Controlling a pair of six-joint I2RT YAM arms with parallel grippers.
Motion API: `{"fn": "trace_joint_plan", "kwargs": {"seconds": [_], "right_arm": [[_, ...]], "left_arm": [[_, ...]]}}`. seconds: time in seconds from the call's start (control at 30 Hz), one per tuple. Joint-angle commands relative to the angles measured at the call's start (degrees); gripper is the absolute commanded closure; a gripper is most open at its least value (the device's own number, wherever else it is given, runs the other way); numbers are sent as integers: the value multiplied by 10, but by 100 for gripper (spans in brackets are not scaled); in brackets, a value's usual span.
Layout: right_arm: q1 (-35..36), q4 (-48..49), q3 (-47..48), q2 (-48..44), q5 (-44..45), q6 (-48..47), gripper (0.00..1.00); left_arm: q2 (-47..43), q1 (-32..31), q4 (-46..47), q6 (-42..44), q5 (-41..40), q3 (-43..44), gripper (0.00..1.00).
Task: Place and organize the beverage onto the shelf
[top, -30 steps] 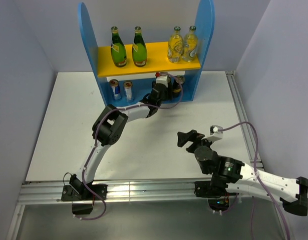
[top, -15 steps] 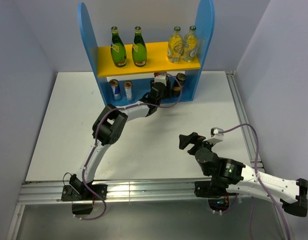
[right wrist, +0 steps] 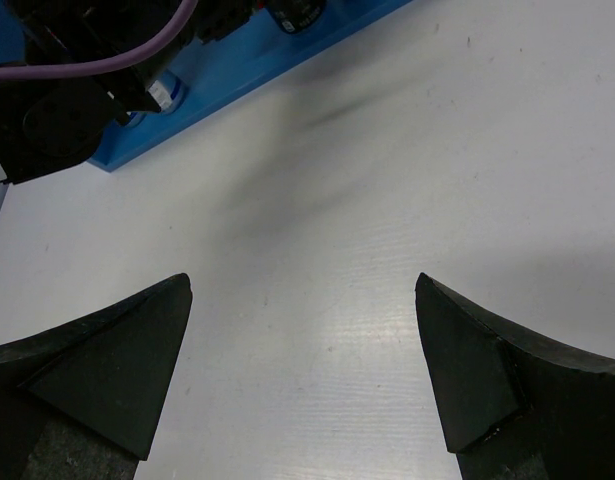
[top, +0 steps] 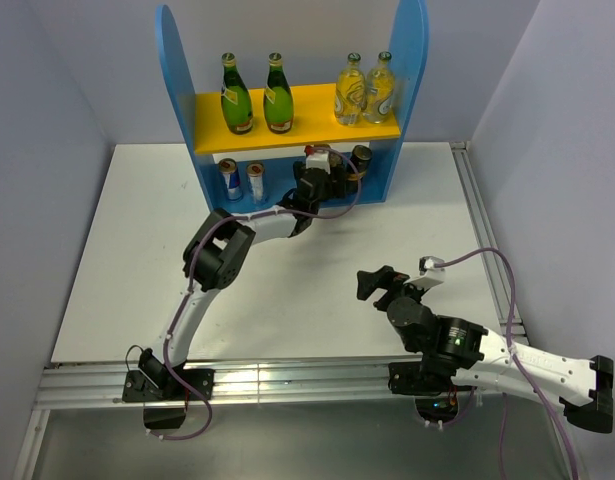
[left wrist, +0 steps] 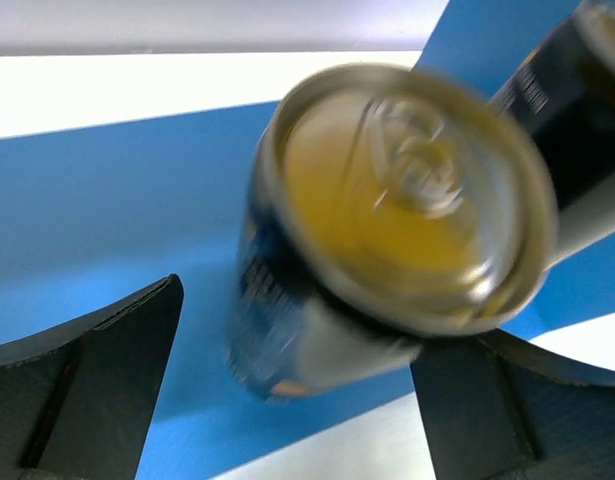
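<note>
The left gripper point(top: 322, 172) has backed a little toward 7 o'clock, away from the blue lower tier of the shelf point(top: 177, 80) at the table's point(top: 137, 260) 12 o'clock edge. Its fingers are now spread. In the wrist view the dark can point(left wrist: 387, 220) sits between them, blurred, with blue showing between it and one finger point(left wrist: 97, 370), so we judge it released. It stands beside the second dark can point(left wrist: 577, 100) at the tier's 3 o'clock end, and the two silver-blue cans point(top: 242, 180) stand toward 9 o'clock. The green bottles point(top: 257, 95) are on the yellow board point(top: 307, 110). The right gripper point(top: 382, 280) hangs parted over bare table. We judge the placing nearly complete, with only straightening left.
</note>
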Motion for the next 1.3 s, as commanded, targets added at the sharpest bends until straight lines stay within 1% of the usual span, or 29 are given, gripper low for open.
{"fn": "trace_joint_plan", "kwargs": {"seconds": [0.0,0.23,0.47,0.57,0.6,0.67,0.73,0.77,0.83,0.87,0.9,0.93,0.97,1.0,1.03,1.07,1.1,1.17,1.2,1.23,1.27], "right_arm": [[6,1,1,6,12,12,0],[13,-3,1,18,13,23,0],[30,-13,5,39,24,44,0],[41,-28,14,46,29,59,0],[44,-39,16,50,31,62,0],[58,-51,29,50,38,57,0],[65,-52,40,46,39,25,0],[66,-53,58,44,39,-12,0],[66,-72,87,42,46,-39,0],[66,-78,120,45,47,-68,0],[66,-90,138,49,48,-80,0],[66,-99,178,53,53,-96,0],[66,-114,197,66,53,-104,0],[66,-119,217,73,53,-112,0],[66,-126,234,80,58,-119,0],[67,-136,269,96,60,-125,0],[67,-157,285,104,63,-125,0],[66,-175,325,124,73,-129,0],[66,-191,336,129,75,-127,0],[67,-198,349,133,75,-127,0],[67,-209,367,138,73,-130,0]], "left_arm": [[-69,-1,47,-4,-17,-32,4],[-163,-2,84,-11,-32,-175,3],[-249,-13,81,-8,-16,-264,1],[-288,-27,75,-13,-12,-301,1],[-316,-39,76,-17,-16,-315,1],[-346,-55,58,-17,-51,-356,1],[-400,-85,37,-19,-76,-392,1],[-419,-97,0,-23,-87,-403,1],[-481,-127,-41,-36,-120,-430,1],[-503,-135,-64,-44,-134,-437,1],[-548,-149,-119,-67,-154,-450,1],[-572,-155,-146,-80,-165,-456,1],[-621,-160,-169,-91,-176,-463,1],[-646,-170,-215,-103,-192,-475,1],[-670,-174,-236,-105,-200,-478,1],[-713,-181,-261,-105,-212,-478,1],[-732,-193,-341,-121,-245,-462,1],[-767,-205,-429,-144,-274,-438,1],[-798,-214,-469,-173,-287,-413,1],[-812,-218,-554,-188,-310,-401,1],[-836,-220,-587,-203,-319,-391,1]]}}
